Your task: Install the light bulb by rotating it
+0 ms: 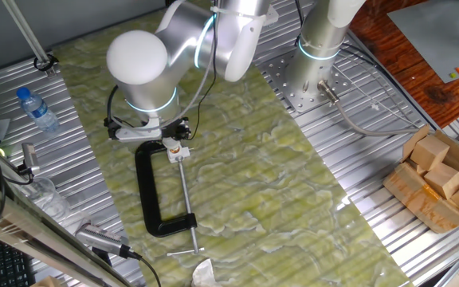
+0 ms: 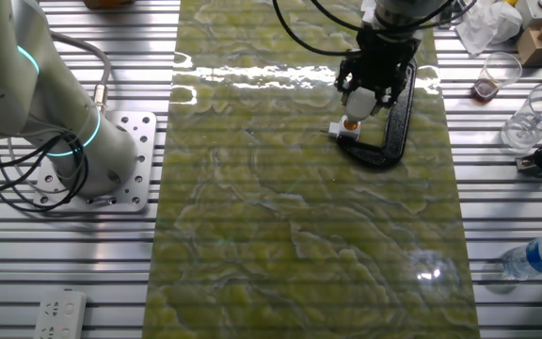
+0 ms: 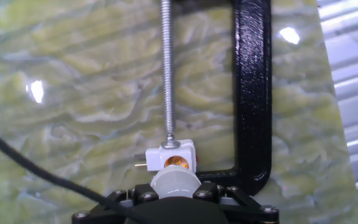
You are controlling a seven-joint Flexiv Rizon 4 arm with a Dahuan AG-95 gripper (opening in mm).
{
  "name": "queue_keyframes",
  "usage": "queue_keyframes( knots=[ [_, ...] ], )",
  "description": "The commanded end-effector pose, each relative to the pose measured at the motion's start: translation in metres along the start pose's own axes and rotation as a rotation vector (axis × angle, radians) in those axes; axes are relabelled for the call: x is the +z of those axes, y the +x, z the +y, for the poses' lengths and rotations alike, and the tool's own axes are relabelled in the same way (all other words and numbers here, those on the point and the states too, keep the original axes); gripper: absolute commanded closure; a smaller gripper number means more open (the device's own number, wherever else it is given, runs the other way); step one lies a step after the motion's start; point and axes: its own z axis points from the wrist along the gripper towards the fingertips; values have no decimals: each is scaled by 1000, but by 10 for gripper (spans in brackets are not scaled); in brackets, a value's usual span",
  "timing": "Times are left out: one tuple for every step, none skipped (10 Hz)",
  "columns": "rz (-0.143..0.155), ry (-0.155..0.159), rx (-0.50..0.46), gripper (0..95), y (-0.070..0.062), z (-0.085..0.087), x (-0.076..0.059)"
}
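I am holding the light bulb (image 3: pixel 174 180) clenched in the gripper (image 2: pixel 358 99), lining it up just above the white socket (image 3: pixel 171 157), which the black C-clamp (image 3: pixel 252 93) is pinning still for twisting.

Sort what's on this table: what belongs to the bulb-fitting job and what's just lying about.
Job:
light bulb, held in the claw
white socket fitting
black C-clamp holding the fitting

Lying about:
clear bottle with blue cap
wooden blocks
plastic cup
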Motion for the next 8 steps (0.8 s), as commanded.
queue_keyframes(
  knots=[
    [-1, 5, -1, 950, 0, 0, 2],
    [-3, 10, -4, 950, 0, 0, 3],
    [-5, 16, -10, 950, 0, 0, 5],
    [-7, 20, -16, 950, 0, 0, 7],
    [-7, 22, -21, 950, 0, 0, 7],
    [-8, 25, -24, 950, -1, 0, 9],
    [-9, 27, -27, 950, -1, 0, 10],
    [-9, 28, -28, 950, -1, 0, 11]
  ],
)
